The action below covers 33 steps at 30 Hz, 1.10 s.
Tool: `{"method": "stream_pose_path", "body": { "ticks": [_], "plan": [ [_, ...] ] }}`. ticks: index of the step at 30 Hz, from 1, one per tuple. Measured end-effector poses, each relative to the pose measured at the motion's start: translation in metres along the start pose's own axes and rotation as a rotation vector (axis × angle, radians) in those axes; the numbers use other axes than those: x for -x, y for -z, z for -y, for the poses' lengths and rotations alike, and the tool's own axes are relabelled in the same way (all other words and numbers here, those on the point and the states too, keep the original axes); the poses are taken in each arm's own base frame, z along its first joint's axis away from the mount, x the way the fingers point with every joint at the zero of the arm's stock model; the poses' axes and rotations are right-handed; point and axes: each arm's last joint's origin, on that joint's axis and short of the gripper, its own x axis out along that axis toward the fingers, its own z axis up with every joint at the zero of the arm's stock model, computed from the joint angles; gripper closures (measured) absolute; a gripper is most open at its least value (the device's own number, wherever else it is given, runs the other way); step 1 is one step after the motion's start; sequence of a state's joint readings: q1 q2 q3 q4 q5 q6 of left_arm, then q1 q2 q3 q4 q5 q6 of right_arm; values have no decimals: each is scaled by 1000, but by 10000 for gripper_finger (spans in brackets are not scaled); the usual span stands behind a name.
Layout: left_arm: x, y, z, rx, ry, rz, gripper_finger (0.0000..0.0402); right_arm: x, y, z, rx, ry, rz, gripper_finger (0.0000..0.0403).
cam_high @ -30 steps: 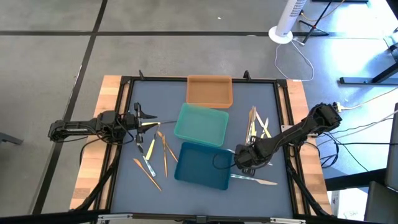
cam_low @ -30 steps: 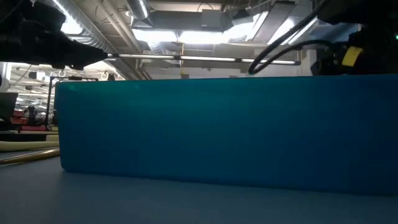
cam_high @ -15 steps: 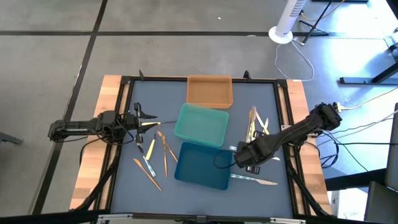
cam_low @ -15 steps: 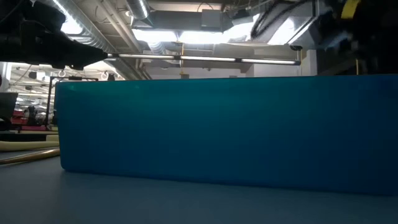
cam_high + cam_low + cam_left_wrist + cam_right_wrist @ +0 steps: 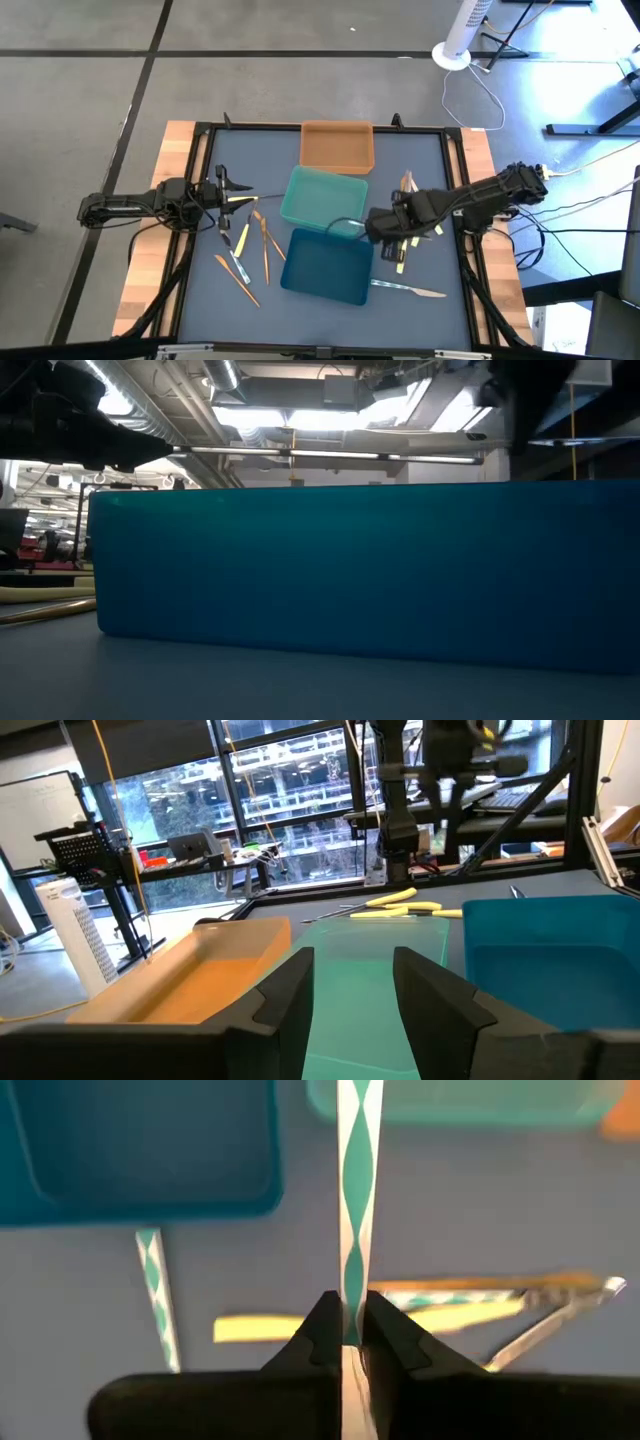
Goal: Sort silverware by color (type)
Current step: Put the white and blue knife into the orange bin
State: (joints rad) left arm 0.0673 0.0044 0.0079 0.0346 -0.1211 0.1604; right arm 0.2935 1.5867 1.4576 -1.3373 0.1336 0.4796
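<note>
Right gripper point(image 5: 378, 226), clamped on a white-and-teal utensil point(image 5: 356, 1200), has lifted from five o'clock toward the teal-green tray point(image 5: 325, 200); delivery appears imminent. Left gripper point(image 5: 226, 193), fingers apart, waits at nine o'clock.

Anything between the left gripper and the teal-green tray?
High view: a few utensils lie on the mat between left gripper and teal-green tray.
</note>
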Motion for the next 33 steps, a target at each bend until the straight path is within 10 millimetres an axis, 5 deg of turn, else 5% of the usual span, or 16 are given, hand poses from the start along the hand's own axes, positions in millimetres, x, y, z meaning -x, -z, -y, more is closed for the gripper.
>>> {"method": "stream_pose_path", "body": {
  "ticks": [22,33],
  "plan": [
    [0,0,0,0,0,0,269,11,-63,97,227,91,312,399],
    [0,0,0,0,0,0,269,-16,-98,168,300,230,405,398]
  ]
}}
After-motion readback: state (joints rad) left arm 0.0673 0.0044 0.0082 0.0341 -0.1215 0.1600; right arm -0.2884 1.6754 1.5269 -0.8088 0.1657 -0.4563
